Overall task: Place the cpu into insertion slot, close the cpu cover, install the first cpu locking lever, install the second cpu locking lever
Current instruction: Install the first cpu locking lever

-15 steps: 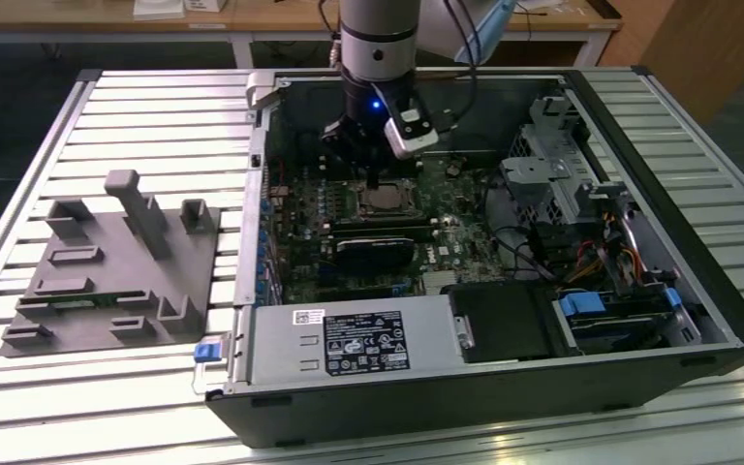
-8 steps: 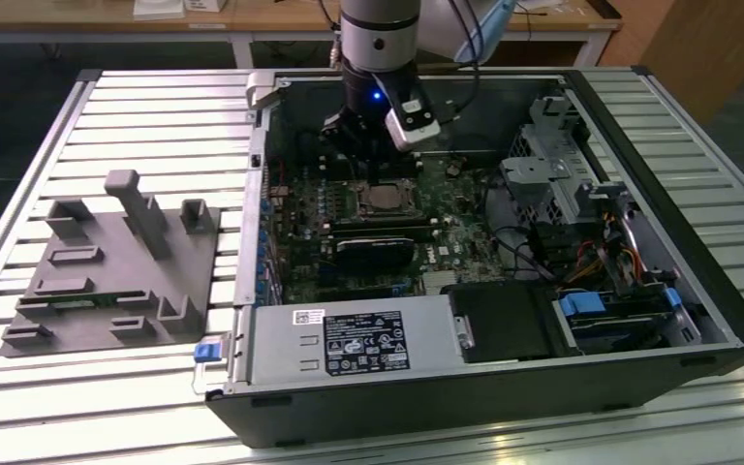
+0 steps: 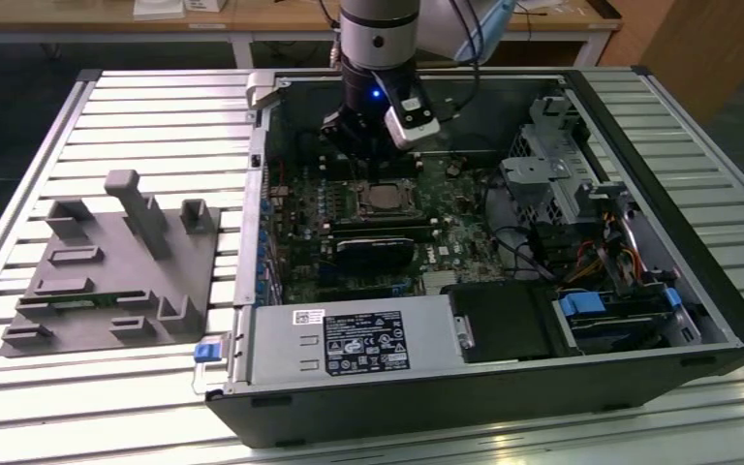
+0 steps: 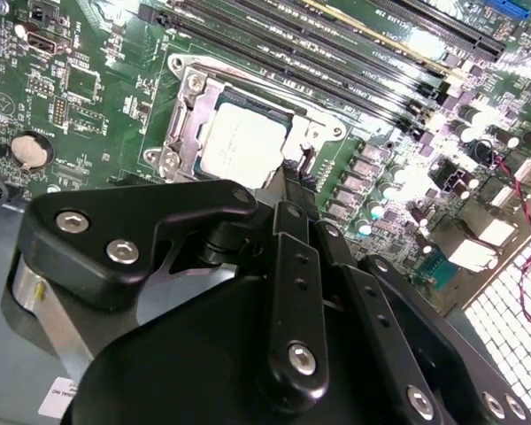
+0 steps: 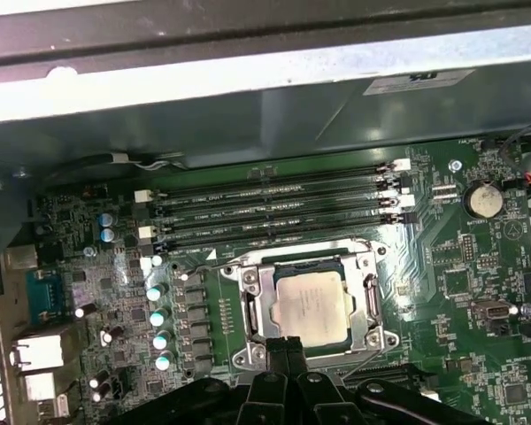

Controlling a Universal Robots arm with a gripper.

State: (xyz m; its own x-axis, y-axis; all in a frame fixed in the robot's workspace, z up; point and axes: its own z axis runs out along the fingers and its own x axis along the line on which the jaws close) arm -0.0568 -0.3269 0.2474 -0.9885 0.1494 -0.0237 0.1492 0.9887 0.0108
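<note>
The cpu (image 5: pixel 308 305) lies flat in the insertion slot (image 5: pixel 374 301) on the green motherboard, its pale metallic face up. The silvery cpu cover (image 5: pixel 259 299) is down around it, framing the chip through its window. Thin wire levers run along the socket's sides; whether they are latched I cannot tell. My gripper (image 5: pixel 284 350) hangs just above the board at the socket's edge, its two black fingers pressed together with nothing between them. From the second wrist view the cpu (image 4: pixel 243 146) sits just beyond the gripper (image 4: pixel 294 177). In the exterior view the gripper (image 3: pixel 369 163) stands over the cpu (image 3: pixel 382 199) inside the open case.
Long black memory slots (image 5: pixel 274 204) run beside the socket. A black card with a fan (image 3: pixel 375 247) lies close to it on the other side. The power supply (image 3: pixel 346 339) and drive cage (image 3: pixel 553 184) crowd the case. A grey fixture (image 3: pixel 101 262) sits at the exterior view's left.
</note>
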